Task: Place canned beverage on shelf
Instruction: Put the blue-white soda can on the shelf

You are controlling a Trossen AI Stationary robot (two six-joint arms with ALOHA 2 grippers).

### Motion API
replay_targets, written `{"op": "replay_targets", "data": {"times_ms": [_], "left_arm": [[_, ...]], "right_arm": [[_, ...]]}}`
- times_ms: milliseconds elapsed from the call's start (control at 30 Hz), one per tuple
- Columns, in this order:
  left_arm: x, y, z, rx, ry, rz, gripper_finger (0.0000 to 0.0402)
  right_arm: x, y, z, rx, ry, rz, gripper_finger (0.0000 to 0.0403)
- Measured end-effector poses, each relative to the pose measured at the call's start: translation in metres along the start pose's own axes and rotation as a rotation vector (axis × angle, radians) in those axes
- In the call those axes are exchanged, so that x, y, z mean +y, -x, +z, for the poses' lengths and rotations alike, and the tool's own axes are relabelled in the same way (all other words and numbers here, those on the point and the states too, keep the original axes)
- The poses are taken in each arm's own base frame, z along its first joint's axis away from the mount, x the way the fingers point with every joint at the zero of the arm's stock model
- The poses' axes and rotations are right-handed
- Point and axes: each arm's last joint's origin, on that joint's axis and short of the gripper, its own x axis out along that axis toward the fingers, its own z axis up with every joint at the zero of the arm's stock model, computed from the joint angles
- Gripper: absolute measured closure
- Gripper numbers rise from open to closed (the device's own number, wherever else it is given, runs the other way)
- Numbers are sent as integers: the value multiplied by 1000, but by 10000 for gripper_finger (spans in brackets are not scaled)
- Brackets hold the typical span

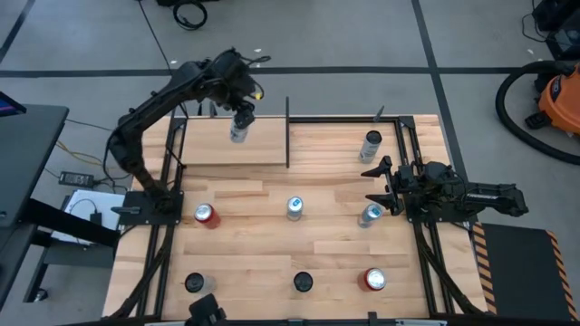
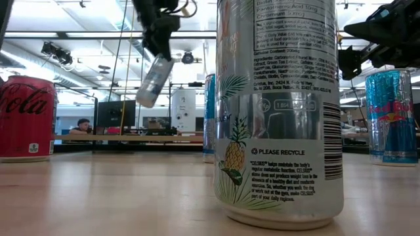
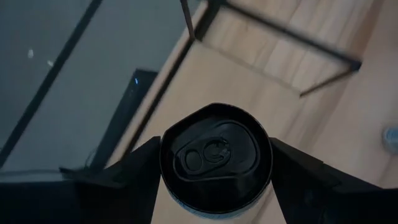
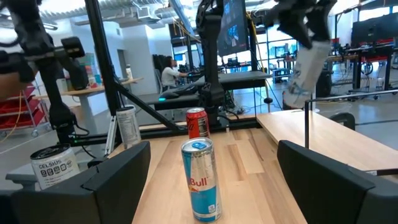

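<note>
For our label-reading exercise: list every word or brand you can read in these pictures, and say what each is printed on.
"PLEASE RECYCLE": pineapple can, low view.
"Coca-Cola" script, partly cut off: red can, low view.
"Red Bull": blue can; also partly on the blue-silver can.
"CELSIUS": white can, right wrist view.
The pineapple can's fine print is too small to read reliably.

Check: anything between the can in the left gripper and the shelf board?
Nothing visible. The left gripper holds the can tilted, in the air above the shelf, and the board below it looks bare. The right gripper waits open beside a Red Bull can.

table [image 1: 272, 272]: seven cans [image 1: 294, 207] standing | shelf [image 1: 263, 149]: bare
</note>
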Motion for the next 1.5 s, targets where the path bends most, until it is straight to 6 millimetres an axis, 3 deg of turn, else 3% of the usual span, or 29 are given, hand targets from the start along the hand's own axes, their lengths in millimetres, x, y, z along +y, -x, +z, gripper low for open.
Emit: {"op": "replay_targets", "data": {"times_ms": [400,667,900,1133,1500], "left_arm": [[14,12,-71,-174,96,103,142],[19,-7,-112,-285,159,166,139],[25,-24,-136,-361,209,227,139],[33,-32,-145,-355,242,256,138],[34,-31,-142,-380,218,268,138]], "right_arm": [[0,0,0,1,0,0,42],[0,0,0,1,0,0,42],[0,0,0,0,0,0,42],[0,0,0,1,0,0,42],[0,0,0,0,0,0,42]]}}
